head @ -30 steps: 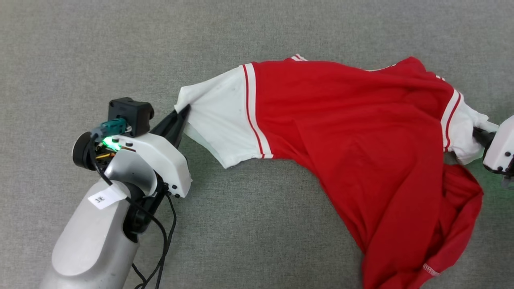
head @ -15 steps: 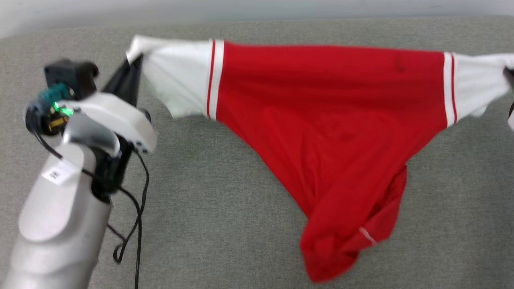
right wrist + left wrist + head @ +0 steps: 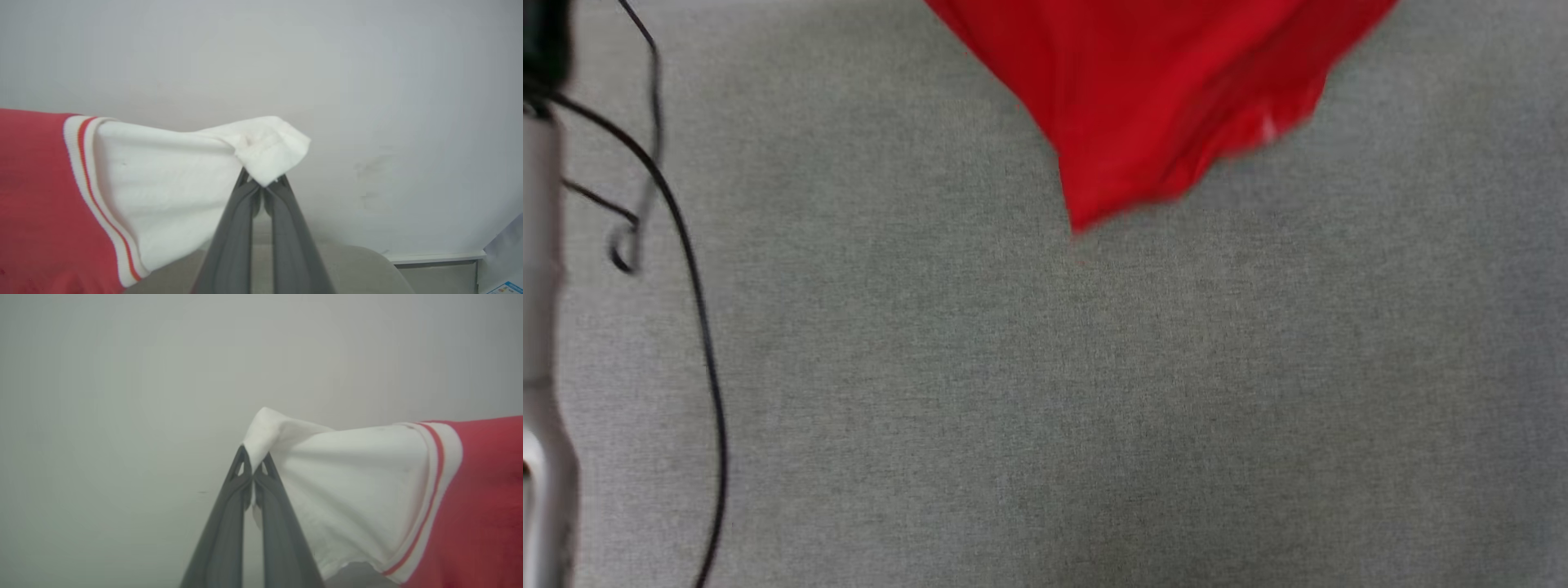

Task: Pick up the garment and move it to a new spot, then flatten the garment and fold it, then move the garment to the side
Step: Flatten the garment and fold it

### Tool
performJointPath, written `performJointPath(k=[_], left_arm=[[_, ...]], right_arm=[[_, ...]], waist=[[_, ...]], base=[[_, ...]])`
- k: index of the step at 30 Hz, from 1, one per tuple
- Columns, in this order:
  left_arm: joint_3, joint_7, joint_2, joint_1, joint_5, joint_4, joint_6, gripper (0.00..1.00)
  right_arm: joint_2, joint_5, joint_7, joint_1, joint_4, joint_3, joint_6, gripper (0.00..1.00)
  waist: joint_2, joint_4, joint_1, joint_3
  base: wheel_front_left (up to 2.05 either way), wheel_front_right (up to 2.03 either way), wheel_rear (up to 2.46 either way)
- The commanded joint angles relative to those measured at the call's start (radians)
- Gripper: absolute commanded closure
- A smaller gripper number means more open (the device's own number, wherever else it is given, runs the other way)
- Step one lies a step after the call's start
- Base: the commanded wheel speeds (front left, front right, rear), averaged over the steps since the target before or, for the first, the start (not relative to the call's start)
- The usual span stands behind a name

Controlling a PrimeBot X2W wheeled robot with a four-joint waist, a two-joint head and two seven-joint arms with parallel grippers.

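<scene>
The garment [image 3: 1168,90] is a red jersey with white sleeves; its red lower part hangs down from the top edge of the head view, blurred, above the grey surface. In the left wrist view my left gripper [image 3: 253,467] is shut on the tip of one white sleeve [image 3: 347,486], with red-white trim and red cloth to the right. In the right wrist view my right gripper [image 3: 261,183] is shut on the tip of the other white sleeve [image 3: 171,171], red cloth to the left. The shirt is stretched between them in the air.
A grey fabric surface [image 3: 1094,408] spreads below the shirt. My left arm [image 3: 539,327] and its black cable [image 3: 698,327] run down the left edge of the head view. A pale wall [image 3: 367,81] stands behind; a baseboard and a paper corner [image 3: 504,288] show low right.
Both grippers have lifted the shirt by its sleeves off the surface and pulled it taut. The arms and sleeves have passed out of the head view's top; its red lower part now hangs free.
</scene>
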Motion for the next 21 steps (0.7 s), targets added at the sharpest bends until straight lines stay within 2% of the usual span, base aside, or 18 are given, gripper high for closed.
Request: performJointPath(k=[1, 7, 11, 15, 21], left_arm=[[0.006, -0.004, 0.016, -0.038, 0.004, 0.013, 0.0, 1.0], [0.006, -0.03, 0.054, -0.274, 0.034, 0.096, -0.018, 1.0], [-0.001, -0.066, 0.06, -0.396, 0.044, 0.148, -0.042, 1.0], [-0.014, -0.101, 0.052, -0.438, 0.047, 0.211, -0.057, 1.0], [-0.021, -0.138, 0.03, -0.391, 0.02, 0.296, -0.078, 1.0]], right_arm=[[-0.01, -0.011, -0.012, -0.04, 0.005, 0.004, -0.002, 1.0], [-0.026, -0.044, -0.096, -0.27, 0.055, 0.054, -0.002, 1.0], [-0.037, -0.065, -0.141, -0.385, 0.097, 0.144, -0.002, 1.0], [-0.024, -0.046, -0.179, -0.444, 0.159, 0.202, -0.002, 1.0], [-0.011, 0.022, -0.226, -0.463, 0.256, 0.285, -0.002, 1.0]], waist=[[0.0, -0.008, -0.0001, 0.03], [0.0, -0.021, -0.0001, 0.121], [0.0, -0.026, -0.0001, 0.181], [0.0, -0.029, -0.0001, 0.22], [0.0, -0.02, -0.0001, 0.263]], base=[[0.0, 0.0, 0.0], [0.0, 0.0, 0.0], [0.0, 0.0, 0.0], [0.0, 0.0, 0.0], [0.0, 0.0, 0.0]])
